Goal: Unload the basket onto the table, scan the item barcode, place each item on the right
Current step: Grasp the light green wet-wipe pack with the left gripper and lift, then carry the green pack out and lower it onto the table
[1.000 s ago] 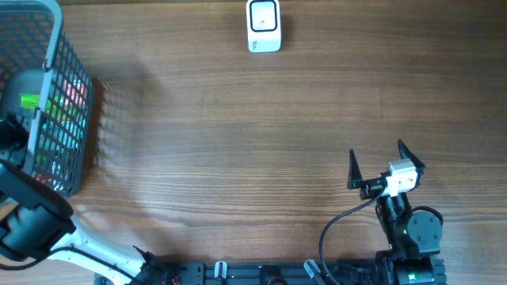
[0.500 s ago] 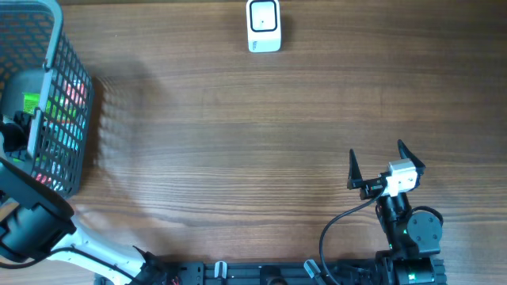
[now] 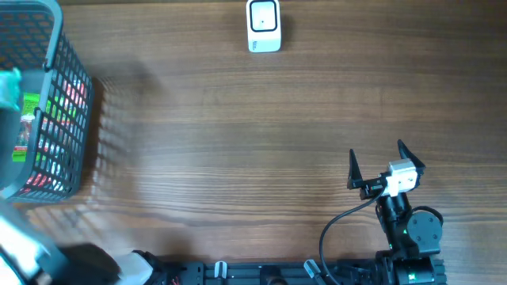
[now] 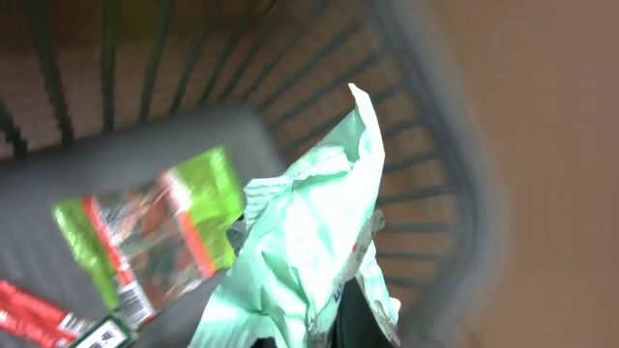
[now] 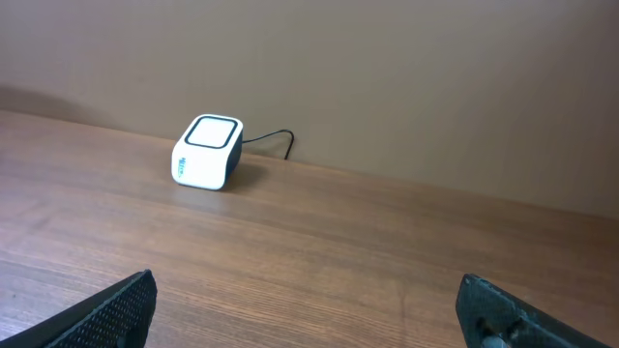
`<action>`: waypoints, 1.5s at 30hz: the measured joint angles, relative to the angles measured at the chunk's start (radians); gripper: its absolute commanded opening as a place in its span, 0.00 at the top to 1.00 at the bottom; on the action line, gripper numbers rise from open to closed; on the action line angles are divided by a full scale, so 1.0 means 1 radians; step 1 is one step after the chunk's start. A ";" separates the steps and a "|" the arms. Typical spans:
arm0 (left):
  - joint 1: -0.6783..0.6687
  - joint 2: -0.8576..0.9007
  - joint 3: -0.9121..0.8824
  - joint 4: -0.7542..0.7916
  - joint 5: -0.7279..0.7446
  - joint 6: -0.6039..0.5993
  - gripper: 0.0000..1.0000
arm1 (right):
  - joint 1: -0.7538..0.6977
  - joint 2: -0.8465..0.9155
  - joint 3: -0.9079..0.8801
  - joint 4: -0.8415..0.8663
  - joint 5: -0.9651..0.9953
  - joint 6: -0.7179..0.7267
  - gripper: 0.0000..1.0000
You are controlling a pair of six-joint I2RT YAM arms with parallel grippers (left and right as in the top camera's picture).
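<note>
My left gripper [image 4: 324,327] is shut on a crumpled mint-green packet [image 4: 309,242], which hangs above the inside of the grey wire basket [image 4: 426,116]. Only dark bits of the fingers show beneath the packet. In the overhead view a piece of the mint packet [image 3: 8,85] shows at the far left edge, over the basket [image 3: 55,47]. The white barcode scanner [image 3: 263,25] stands at the table's far edge, also seen in the right wrist view as the scanner [image 5: 206,152]. My right gripper [image 3: 375,169] is open and holds nothing, well above the table at the front right.
A green-and-red snack packet [image 4: 145,232] and a red packet [image 4: 29,314] lie on the basket floor. The scanner's black cable [image 5: 276,137] runs toward the wall. Bare wooden table [image 3: 238,142] stretches between basket, scanner and right arm.
My left gripper has shut on the mint-green packet and risen with it. The left arm has shifted toward the lower left in the overhead view. The right arm has not moved.
</note>
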 measured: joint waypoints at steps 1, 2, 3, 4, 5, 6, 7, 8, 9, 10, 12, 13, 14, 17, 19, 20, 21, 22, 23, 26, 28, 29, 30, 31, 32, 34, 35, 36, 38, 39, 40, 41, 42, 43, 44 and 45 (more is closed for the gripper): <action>-0.009 -0.048 0.007 -0.006 -0.001 -0.003 0.96 | 0.000 0.000 0.000 0.000 0.000 0.000 0.00; -0.024 -0.088 0.011 -0.016 -0.003 -0.005 0.96 | 0.000 0.000 0.000 0.000 0.000 0.000 0.00; -0.043 -0.117 0.013 -0.029 -0.006 -0.008 0.96 | 0.000 0.000 0.000 0.000 0.000 0.000 0.00; -0.098 -0.166 0.014 -0.066 -0.015 -0.011 0.96 | 0.000 0.000 0.000 0.000 0.000 0.000 0.00; -0.126 -0.180 0.014 -0.082 -0.019 -0.012 0.96 | 0.000 0.000 0.000 0.000 0.000 0.000 0.00; -0.193 -0.194 0.016 -0.138 -0.047 -0.012 0.96 | 0.000 0.000 0.000 0.000 0.000 0.000 0.00; -0.250 -0.198 0.016 -0.179 -0.069 -0.010 0.96 | 0.000 0.000 0.000 0.000 0.000 0.000 0.00; -0.291 -0.198 0.016 -0.211 -0.077 -0.010 0.96 | 0.000 0.000 0.000 0.000 0.000 0.000 0.00; -0.360 -0.194 0.016 -0.248 -0.098 -0.008 0.96 | 0.000 0.000 0.000 0.000 0.000 0.000 0.00; -0.428 -0.187 0.015 -0.289 -0.112 -0.006 0.96 | 0.000 0.000 0.000 0.000 0.000 0.000 0.00; -0.581 -0.157 0.014 -0.359 -0.146 0.002 0.96 | 0.000 0.000 0.000 0.000 0.000 0.000 0.00; -0.641 -0.138 0.010 -0.377 -0.154 0.006 0.96 | 0.000 0.000 0.000 0.000 0.000 0.000 0.00; -0.687 -0.121 0.005 -0.388 -0.161 0.009 0.96 | 0.000 0.000 0.000 0.000 0.000 0.000 0.00; -0.857 -0.033 -0.044 -0.402 -0.199 0.015 0.96 | 0.000 0.000 0.000 0.000 0.002 0.000 0.00; -0.970 0.060 -0.094 -0.391 -0.252 0.018 0.96 | 0.000 0.000 0.000 0.000 0.003 0.000 0.00; -1.005 0.092 -0.109 -0.383 -0.280 0.019 0.96 | 0.000 0.000 0.000 0.000 0.003 0.000 0.00; -1.043 0.127 -0.119 -0.376 -0.315 0.020 0.96 | 0.000 0.000 0.000 0.000 0.003 0.000 0.00; -1.073 0.156 -0.124 -0.373 -0.343 0.020 0.96 | 0.000 0.000 0.000 0.000 0.003 0.000 0.00; -1.112 0.193 -0.128 -0.369 -0.394 0.022 0.96 | 0.000 0.000 0.000 0.000 0.003 0.000 0.00; -1.187 0.275 -0.131 -0.365 -0.573 0.027 0.96 | 0.000 0.000 0.000 0.000 0.003 0.000 0.00; -1.206 0.309 -0.131 -0.360 -0.649 0.026 0.96 | 0.000 0.000 0.000 0.000 0.003 0.000 0.00; -1.215 0.328 -0.131 -0.357 -0.684 0.023 0.96 | 0.000 0.000 0.000 0.000 0.003 0.000 0.00; -1.222 0.351 -0.131 -0.356 -0.713 0.017 0.96 | 0.000 0.000 0.000 0.000 0.003 0.000 0.00; -1.226 0.367 -0.131 -0.356 -0.729 0.011 0.96 | 0.000 0.000 0.000 0.000 0.003 0.000 0.00; -1.236 0.400 -0.131 -0.356 -0.766 0.003 0.96 | 0.000 0.000 0.000 0.000 0.003 0.000 0.00; -1.252 0.454 -0.131 -0.366 -0.827 -0.001 0.96 | 0.000 0.000 0.000 0.000 0.003 0.000 0.00; -1.261 0.482 -0.132 -0.385 -0.864 -0.002 0.96 | 0.000 0.000 0.000 0.000 0.003 0.000 0.00; -1.268 0.510 -0.132 -0.412 -0.909 -0.003 0.96 | 0.000 0.000 0.000 0.000 0.003 0.000 0.00; -1.279 0.560 -0.134 -0.466 -1.006 -0.004 0.96 | 0.000 0.000 0.000 0.000 0.003 0.000 0.00; -1.281 0.576 -0.135 -0.477 -1.046 -0.004 0.96 | 0.000 0.000 0.000 0.000 0.003 0.000 0.00; -1.281 0.588 -0.136 -0.477 -1.075 -0.004 0.96 | 0.000 0.000 0.000 0.000 0.003 0.000 0.00; -1.281 0.594 -0.136 -0.472 -1.093 -0.004 0.96 | 0.000 0.000 0.000 0.000 0.003 0.000 0.00; -1.280 0.594 -0.136 -0.465 -1.094 -0.004 0.96 | 0.000 0.000 0.000 0.000 0.003 0.000 0.00; -1.280 0.594 -0.137 -0.435 -1.090 -0.004 0.96 | 0.000 0.000 0.000 0.000 0.003 0.000 0.00; -1.280 0.594 -0.140 -0.409 -1.082 -0.005 0.96 | 0.000 0.000 0.000 0.000 0.003 0.000 0.00; -1.281 0.594 -0.151 -0.373 -1.073 -0.004 0.96 | 0.000 0.000 0.000 0.000 0.003 0.000 0.00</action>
